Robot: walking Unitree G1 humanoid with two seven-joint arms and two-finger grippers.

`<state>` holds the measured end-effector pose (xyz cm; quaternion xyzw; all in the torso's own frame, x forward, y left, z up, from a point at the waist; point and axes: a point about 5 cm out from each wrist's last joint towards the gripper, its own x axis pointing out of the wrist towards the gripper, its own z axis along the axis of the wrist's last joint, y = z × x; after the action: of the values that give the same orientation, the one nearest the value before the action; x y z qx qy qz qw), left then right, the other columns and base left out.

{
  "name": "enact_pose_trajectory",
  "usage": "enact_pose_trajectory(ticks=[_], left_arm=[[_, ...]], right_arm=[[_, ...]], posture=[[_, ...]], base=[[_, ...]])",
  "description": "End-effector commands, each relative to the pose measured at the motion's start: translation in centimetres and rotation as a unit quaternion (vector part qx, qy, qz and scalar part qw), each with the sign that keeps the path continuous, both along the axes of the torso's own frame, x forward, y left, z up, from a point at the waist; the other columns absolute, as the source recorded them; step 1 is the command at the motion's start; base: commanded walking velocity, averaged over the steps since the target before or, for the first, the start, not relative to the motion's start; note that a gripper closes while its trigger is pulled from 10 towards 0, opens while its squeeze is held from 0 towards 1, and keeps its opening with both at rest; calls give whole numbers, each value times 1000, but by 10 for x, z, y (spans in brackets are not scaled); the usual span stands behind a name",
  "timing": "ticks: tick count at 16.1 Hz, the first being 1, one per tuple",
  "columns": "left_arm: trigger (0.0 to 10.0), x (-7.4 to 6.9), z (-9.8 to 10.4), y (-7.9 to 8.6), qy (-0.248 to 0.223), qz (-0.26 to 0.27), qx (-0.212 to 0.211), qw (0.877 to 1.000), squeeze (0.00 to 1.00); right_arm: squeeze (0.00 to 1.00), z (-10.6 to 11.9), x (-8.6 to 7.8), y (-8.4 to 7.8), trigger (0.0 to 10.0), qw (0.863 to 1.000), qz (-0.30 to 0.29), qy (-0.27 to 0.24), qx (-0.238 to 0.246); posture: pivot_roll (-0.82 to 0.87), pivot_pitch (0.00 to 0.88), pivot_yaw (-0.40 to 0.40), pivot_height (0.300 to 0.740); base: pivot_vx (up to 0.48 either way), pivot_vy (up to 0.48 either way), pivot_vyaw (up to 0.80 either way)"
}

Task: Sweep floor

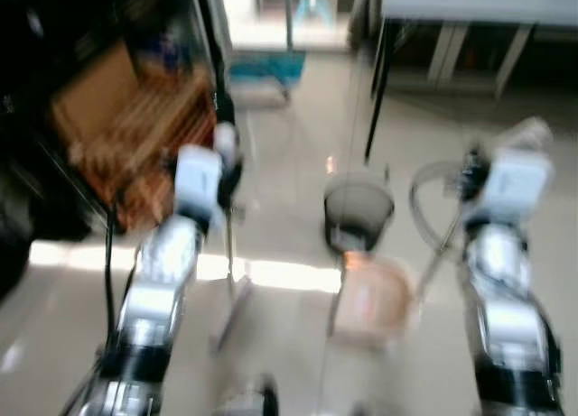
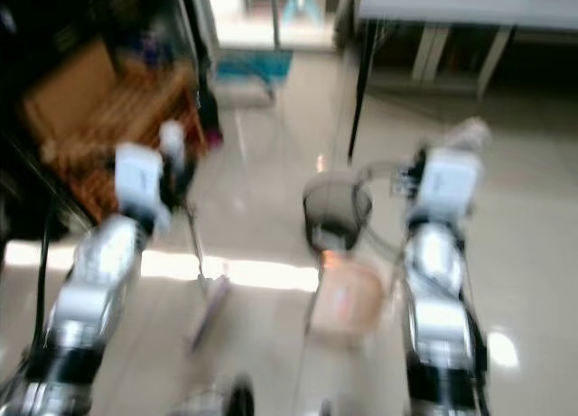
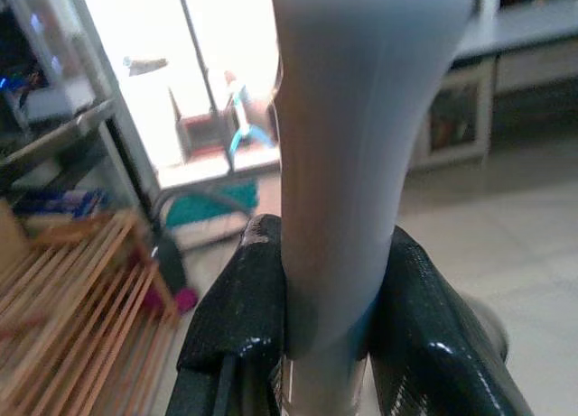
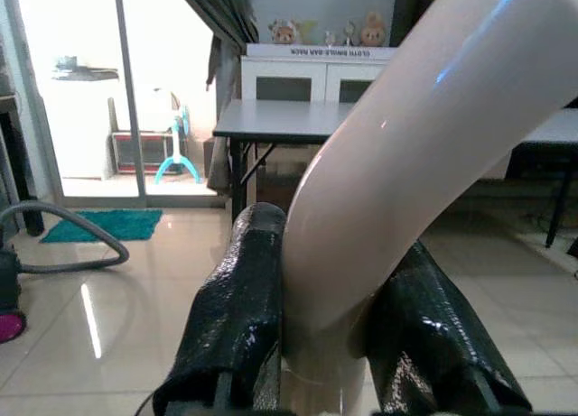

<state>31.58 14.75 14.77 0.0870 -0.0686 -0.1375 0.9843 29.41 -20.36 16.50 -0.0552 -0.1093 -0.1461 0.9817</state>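
Observation:
Both head views are blurred. My left gripper (image 1: 222, 163) is raised at the left and shut on a pale grey broom handle (image 3: 339, 136), which fills the gap between its black fingers (image 3: 239, 312). The thin broom stick (image 1: 229, 254) runs down to the floor between my arms. At the right, my right gripper (image 1: 470, 177) is shut on a cream curved dustpan handle (image 4: 406, 163), with its fingers (image 4: 239, 317) pressed on both sides. The pinkish dustpan (image 1: 372, 299) rests low on the shiny floor in the middle.
A dark round bin (image 1: 358, 208) stands just beyond the dustpan. A wooden slatted rack (image 1: 126, 132) is at the left, a teal mat (image 1: 264, 69) by the bright doorway, and a grey table (image 1: 479, 3) with a black leg (image 1: 375, 100) at the back right.

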Motion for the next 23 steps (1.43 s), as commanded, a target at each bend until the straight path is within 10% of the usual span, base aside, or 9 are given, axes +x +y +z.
enact_pose_trajectory(ticks=[1,23], left_arm=[[10000,3,8,-1,-17,-1,1,1000,0],[10000,7,16,-4,-51,9,-19,998,0]], right_arm=[[0,9,1,0,10000,1000,0,-15,-10],[0,-19,2,12,10000,997,27,56,44]], posture=[[13,98,74,740],[7,144,72,740]], base=[[0,-319,0],[12,-217,-22]])
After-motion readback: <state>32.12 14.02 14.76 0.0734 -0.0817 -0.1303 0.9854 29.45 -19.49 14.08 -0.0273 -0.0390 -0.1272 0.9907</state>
